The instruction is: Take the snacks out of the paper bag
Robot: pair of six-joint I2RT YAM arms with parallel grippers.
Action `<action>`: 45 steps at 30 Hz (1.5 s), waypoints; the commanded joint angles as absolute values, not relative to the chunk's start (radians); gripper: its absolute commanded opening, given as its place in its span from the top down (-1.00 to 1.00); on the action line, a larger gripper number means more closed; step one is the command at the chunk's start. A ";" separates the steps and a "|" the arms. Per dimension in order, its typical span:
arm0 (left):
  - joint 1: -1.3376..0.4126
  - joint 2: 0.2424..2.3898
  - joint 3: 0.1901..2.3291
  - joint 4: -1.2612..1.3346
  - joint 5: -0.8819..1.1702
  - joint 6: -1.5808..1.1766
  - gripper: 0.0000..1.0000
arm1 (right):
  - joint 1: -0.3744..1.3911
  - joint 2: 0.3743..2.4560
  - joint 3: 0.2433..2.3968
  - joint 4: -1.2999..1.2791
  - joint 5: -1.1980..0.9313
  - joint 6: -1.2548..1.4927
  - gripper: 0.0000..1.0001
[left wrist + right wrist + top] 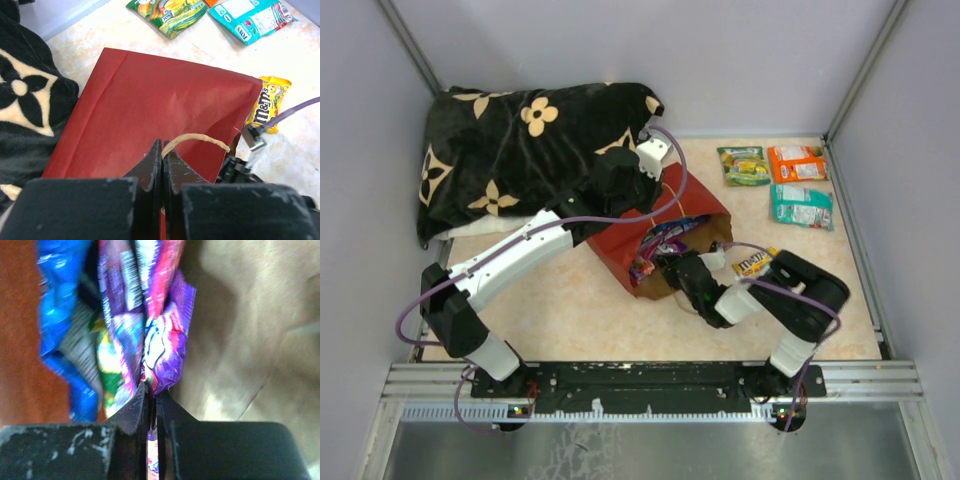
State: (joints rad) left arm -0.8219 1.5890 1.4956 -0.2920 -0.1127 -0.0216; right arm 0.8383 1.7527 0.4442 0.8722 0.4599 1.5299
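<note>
Purple and glossy, the snack packet (169, 332) lies in the mouth of the red paper bag (150, 100) on the counter (580, 310). We see the right jaws clamped on the packet's edge, the left jaws pinched on the twine handle (197, 138), and the M&M's pack (755, 263) just beside.

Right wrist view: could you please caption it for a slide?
Right end effector shut on a purple packet inside the paper bag.

On the bench (580, 310): four loose snacks, namely green packet (744, 166), orange packet (797, 163), teal packet (801, 206) and yellow pack (754, 264); one paper bag (616, 250); one pillow (520, 150).
</note>
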 commanded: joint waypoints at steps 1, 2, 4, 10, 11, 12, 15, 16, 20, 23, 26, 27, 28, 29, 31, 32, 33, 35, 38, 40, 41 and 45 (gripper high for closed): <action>-0.816 1.569 1.523 -0.272 -0.129 -0.012 1.00 | 0.868 1.463 0.399 0.763 0.360 1.431 1.00; -0.816 1.566 1.522 -0.272 -0.132 -0.011 1.00 | 0.869 1.399 0.407 0.676 0.328 1.404 1.00; -0.816 1.561 1.522 -0.271 -0.145 -0.007 1.00 | 0.871 1.270 0.438 0.466 0.256 1.342 1.00; -0.816 1.552 1.521 -0.270 -0.178 0.001 1.00 | 0.851 0.835 0.454 -0.001 0.169 1.164 1.00; -0.816 1.552 1.522 -0.271 -0.183 0.001 1.00 | 0.831 0.766 0.464 -0.068 0.149 1.140 1.00; -0.816 1.551 1.522 -0.270 -0.187 0.002 1.00 | 0.800 0.707 0.476 -0.137 0.118 1.115 1.00; -0.815 1.555 1.522 -0.270 -0.194 0.002 1.00 | 0.683 0.566 0.542 -0.318 0.030 1.032 1.00; -0.814 1.558 1.522 -0.271 -0.194 0.000 1.00 | 0.646 0.534 0.571 -0.361 0.014 1.000 1.00; -0.815 1.568 1.525 -0.275 -0.201 0.000 1.00 | 0.499 0.496 0.715 -0.476 -0.021 0.881 1.00; -0.815 1.574 1.524 -0.276 -0.227 0.009 1.00 | 0.394 0.507 0.793 -0.451 -0.093 0.835 1.00; -0.814 1.577 1.520 -0.273 -0.244 0.018 1.00 | 0.283 0.534 0.861 -0.414 -0.124 0.803 1.00; -0.814 1.577 1.519 -0.273 -0.246 0.020 1.00 | 0.249 0.545 0.876 -0.391 -0.135 0.800 1.00; -0.814 1.576 1.519 -0.272 -0.249 0.020 1.00 | 0.213 0.563 0.894 -0.368 -0.146 0.796 1.00; -0.815 1.576 1.518 -0.273 -0.250 0.020 1.00 | 0.178 0.584 0.907 -0.342 -0.161 0.796 1.00; -0.816 1.571 1.518 -0.273 -0.248 0.017 1.00 | 0.089 0.633 0.931 -0.289 -0.206 0.811 1.00; -0.816 1.567 1.517 -0.272 -0.249 0.017 1.00 | 0.032 0.653 0.939 -0.250 -0.248 0.831 1.00; -0.816 1.564 1.517 -0.271 -0.248 0.016 1.00 | -0.024 0.681 0.946 -0.209 -0.296 0.856 1.00; -0.815 1.558 1.517 -0.272 -0.248 0.014 1.00 | -0.131 0.742 0.941 -0.111 -0.384 0.920 1.00; -0.816 1.546 1.520 -0.274 -0.241 0.011 1.00 | -0.254 0.879 0.890 0.070 -0.478 1.028 1.00; -0.816 1.536 1.522 -0.275 -0.237 0.009 1.00 | -0.290 0.983 0.839 0.214 -0.498 1.093 1.00; -0.816 1.531 1.522 -0.275 -0.238 0.011 1.00 | -0.291 1.036 0.820 0.272 -0.493 1.107 1.00; -0.816 1.517 1.522 -0.273 -0.241 0.017 1.00 | -0.291 1.201 0.782 0.420 -0.461 1.126 1.00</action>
State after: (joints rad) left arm -0.8219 1.5711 1.4956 -0.2928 -0.2253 0.0044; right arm -0.2913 1.0985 0.8162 0.1432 -0.4129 1.0447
